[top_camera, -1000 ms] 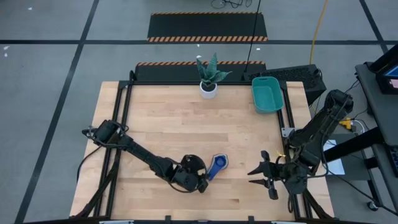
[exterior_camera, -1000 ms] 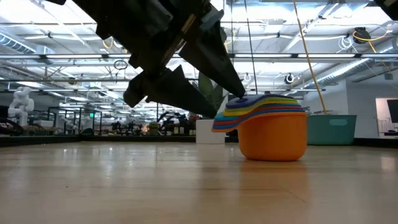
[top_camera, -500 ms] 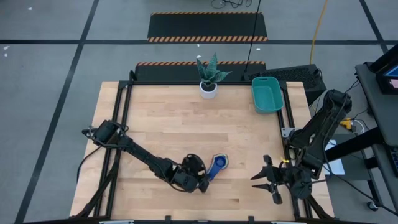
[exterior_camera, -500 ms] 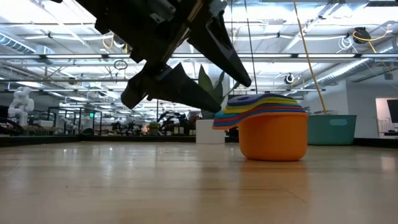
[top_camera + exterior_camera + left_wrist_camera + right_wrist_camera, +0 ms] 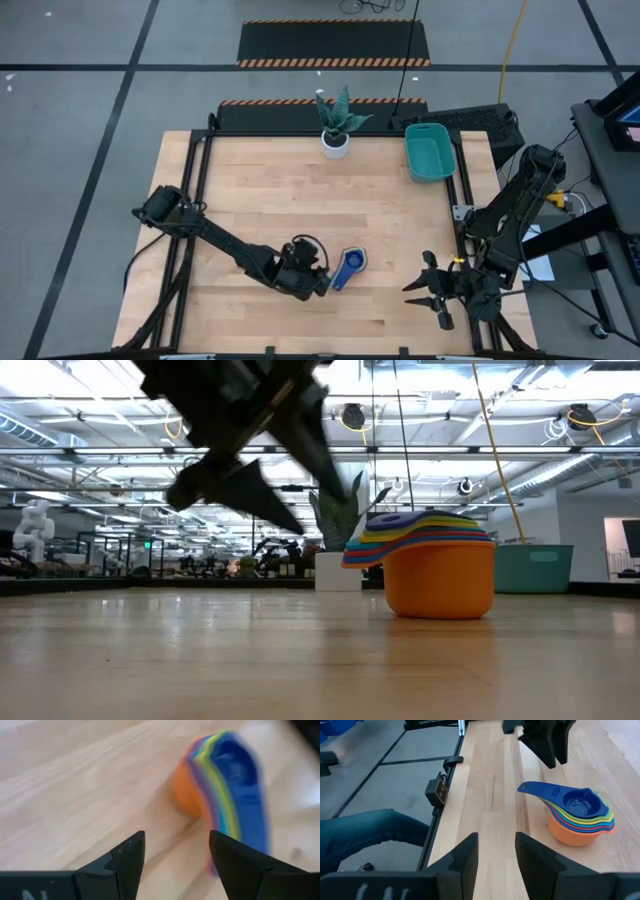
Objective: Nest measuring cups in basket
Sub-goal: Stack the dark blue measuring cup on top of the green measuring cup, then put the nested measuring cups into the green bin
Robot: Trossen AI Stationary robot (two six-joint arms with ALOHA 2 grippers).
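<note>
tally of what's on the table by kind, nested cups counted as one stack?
Measuring cup stack: 1
Basket: 1
Potted plant: 1
Total: 3

Left arm stretches low and forward, its hand point(image 5: 318, 281) empty with fingers parted; right arm folds back, its hand point(image 5: 421, 292) also parted and empty
</note>
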